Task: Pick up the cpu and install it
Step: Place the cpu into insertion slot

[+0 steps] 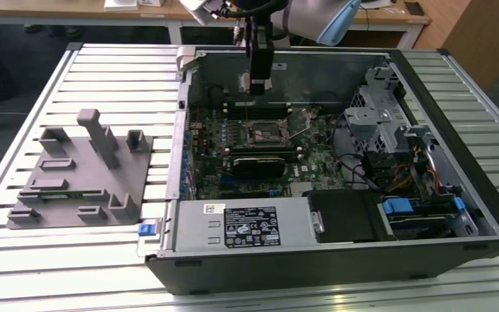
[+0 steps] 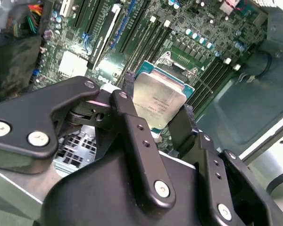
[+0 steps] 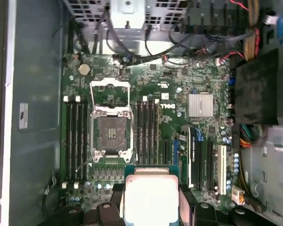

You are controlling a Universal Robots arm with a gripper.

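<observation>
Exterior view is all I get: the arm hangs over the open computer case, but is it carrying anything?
Observer: Yes. In the second wrist view the gripper is shut on the cpu, gripping it by two opposite edges.
Operator: Is the place it goes into free?
Observer: In the first wrist view the socket lies empty, with its metal frame flipped open beside it.
Operator: Is the chip right over that spot?
Observer: No. In the first wrist view the cpu is off to one side of the socket, which shows whole and uncovered.
</observation>
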